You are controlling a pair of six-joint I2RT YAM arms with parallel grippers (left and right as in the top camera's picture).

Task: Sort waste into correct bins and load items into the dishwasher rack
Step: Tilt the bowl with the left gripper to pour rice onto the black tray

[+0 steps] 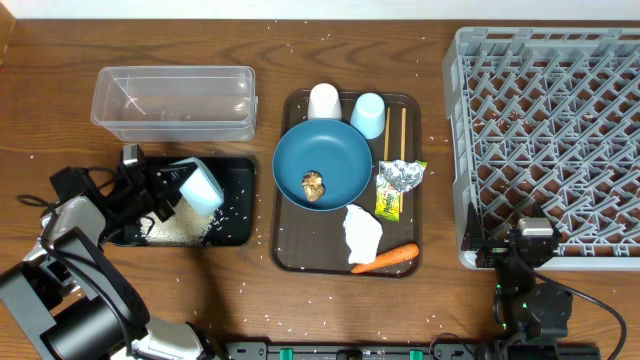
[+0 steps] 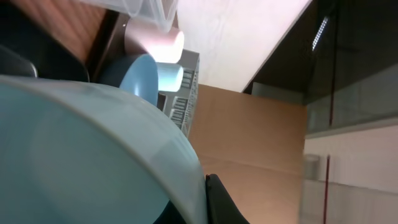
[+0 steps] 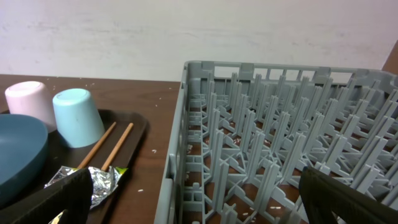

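Left gripper [image 1: 172,186]: clamped on the rim of the light-blue bowl [image 1: 204,187], over the black tray's far half.
Light-blue bowl: held tilted, its mouth turned toward the tray's near-left part; in the left wrist view its pale wall fills the lower left.
Black tray [image 1: 240,172]: near the table's left edge, just in front of the clear tub [image 1: 175,72].
White rice grains [image 1: 185,228]: heaped in the black tray's near half, with stray grains over the tray floor and the table [image 1: 60,90].
Brown tray [image 1: 298,258]: at the table's middle, between the black tray and the grey rack [image 1: 550,130].
Dark-blue plate [image 1: 335,155]: on the brown tray's far-left part, with the brown food lump [image 1: 313,186] lying on it.
White cup [image 1: 324,100] and light-blue cup [image 1: 369,113]: upside down, side by side along the brown tray's far edge.
2 chopsticks [image 1: 395,130]: lying parallel along the brown tray's right edge.
Silver foil [image 1: 402,175]: at the right edge, on top of the green-yellow wrapper [image 1: 388,205].
White napkin [image 1: 362,235]: crumpled in front of the plate.
Carrot [image 1: 386,259]: at the brown tray's near-right corner.
Right gripper [image 1: 527,238]: jaws spread wide and holding nothing, at the rack's near edge.
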